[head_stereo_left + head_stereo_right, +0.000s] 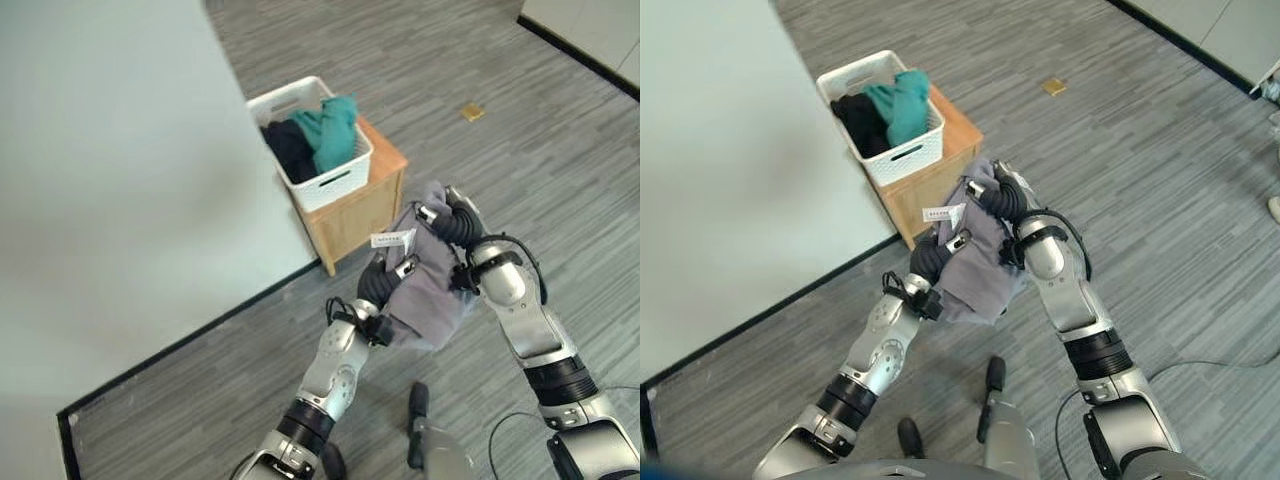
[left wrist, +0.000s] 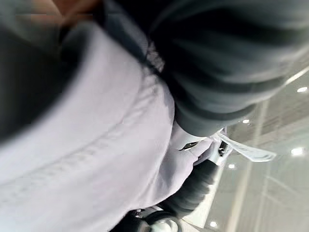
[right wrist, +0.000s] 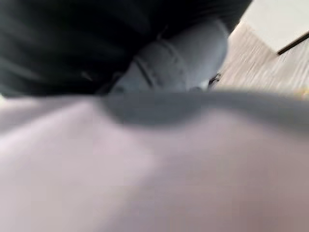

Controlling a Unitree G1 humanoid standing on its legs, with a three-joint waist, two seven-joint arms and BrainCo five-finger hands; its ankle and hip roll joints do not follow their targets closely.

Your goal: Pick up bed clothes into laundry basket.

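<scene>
Left hand: the left hand (image 1: 385, 275), centre of the left eye view, is curled into the lower left side of a bundled grey garment (image 1: 425, 285).
Right hand: the right hand (image 1: 447, 218), just above and right of centre, clamps the bundle's upper right side, its fingers wrapped over the top.
Garment: held clear of the floor between both hands, a white label (image 1: 392, 239) sticking out at its upper left; the bundle hangs just right of and below the basket.
Doing the step well: by my reading, the carry is under way; both hands should lift the bundle above the rim together, keep the trailing cloth from snagging the stand's corner, and let go only once it is over the opening.
Basket: a white laundry basket (image 1: 335, 184), upper centre, sits on a small wooden stand (image 1: 380, 205) beside the white wall.
Contents: a teal garment (image 1: 330, 128) draped on the right side, dark clothing (image 1: 290, 146) on the left; space looks left on top.
</scene>
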